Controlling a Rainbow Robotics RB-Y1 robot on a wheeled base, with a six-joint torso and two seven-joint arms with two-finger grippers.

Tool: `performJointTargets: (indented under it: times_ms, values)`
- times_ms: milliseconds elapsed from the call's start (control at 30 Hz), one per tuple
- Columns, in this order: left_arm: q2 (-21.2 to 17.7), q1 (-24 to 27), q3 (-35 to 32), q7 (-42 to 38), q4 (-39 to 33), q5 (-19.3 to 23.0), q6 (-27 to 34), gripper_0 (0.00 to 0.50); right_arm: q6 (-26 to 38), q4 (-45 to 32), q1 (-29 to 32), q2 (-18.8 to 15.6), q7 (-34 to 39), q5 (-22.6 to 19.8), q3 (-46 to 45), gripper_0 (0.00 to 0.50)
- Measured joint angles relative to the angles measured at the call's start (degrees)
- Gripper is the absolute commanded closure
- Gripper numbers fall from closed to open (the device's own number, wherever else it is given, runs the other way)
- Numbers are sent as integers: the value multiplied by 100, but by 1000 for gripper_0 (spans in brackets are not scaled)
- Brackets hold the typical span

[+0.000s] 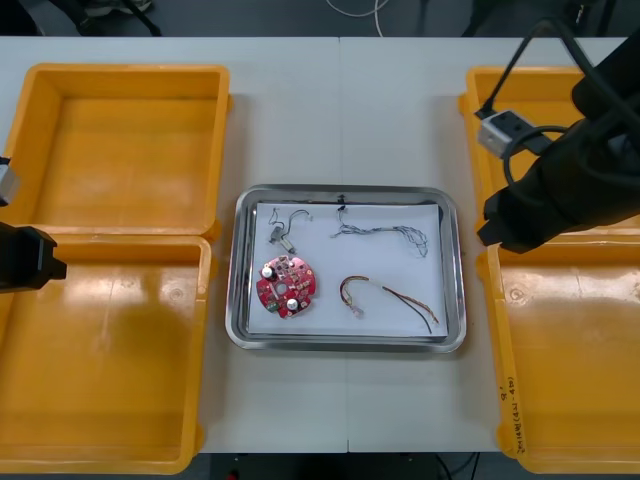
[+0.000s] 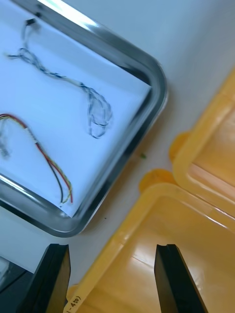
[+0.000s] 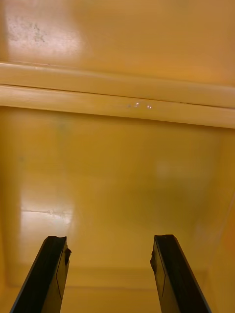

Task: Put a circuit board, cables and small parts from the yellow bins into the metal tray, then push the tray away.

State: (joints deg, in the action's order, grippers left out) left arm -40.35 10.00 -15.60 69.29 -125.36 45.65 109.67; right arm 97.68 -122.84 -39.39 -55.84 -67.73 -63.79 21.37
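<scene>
The metal tray (image 1: 452, 262), white inside, sits at the table's middle. In it lie a round red circuit board (image 1: 288, 284), a twisted blue and white cable (image 1: 385, 233), a red and yellow cable (image 1: 392, 297) and a small metal part (image 1: 280, 238). My right gripper (image 2: 113, 279) is open and holds nothing; it hangs over the near right bin's rim (image 2: 122, 234), just off the tray's corner (image 2: 157, 90). The blue and white cable (image 2: 93, 105) and the red and yellow cable (image 2: 49, 161) lie beyond its fingers. My left gripper (image 3: 112, 274) is open over a left bin's bare floor (image 3: 117, 186).
Two yellow bins (image 1: 115, 150) stand at the left, two more (image 1: 575, 350) at the right. The right arm (image 1: 560, 190) reaches across the right bins. The left arm (image 1: 25, 258) sits at the table's left edge. Bare table lies beyond the tray.
</scene>
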Motion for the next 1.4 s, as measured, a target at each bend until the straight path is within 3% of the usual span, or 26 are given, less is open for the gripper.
performJointTargets:
  times_ms: [267,467,633,833,1167,1400]
  values:
    - [-177,-53,0,0,-25,179,0,0,0,-30,-725,517,-383,143,1049,0]
    - [-301,-123,0,0,-42,242,0,0,-2,-31,-1007,855,-1693,382,1594,0]
    - [-327,-123,0,1,-44,262,0,0,-3,-32,-1160,1014,-1992,589,1990,0]
    - [-330,-123,0,1,-45,274,0,0,-4,-46,-1318,1204,-3124,1027,2500,0]
    - [-331,-123,0,1,-46,278,0,0,-4,-48,-1361,1694,-3140,1932,3262,0]
    - [-331,-123,0,1,-46,278,0,0,-4,-34,-1263,1898,-3140,2045,3389,0]
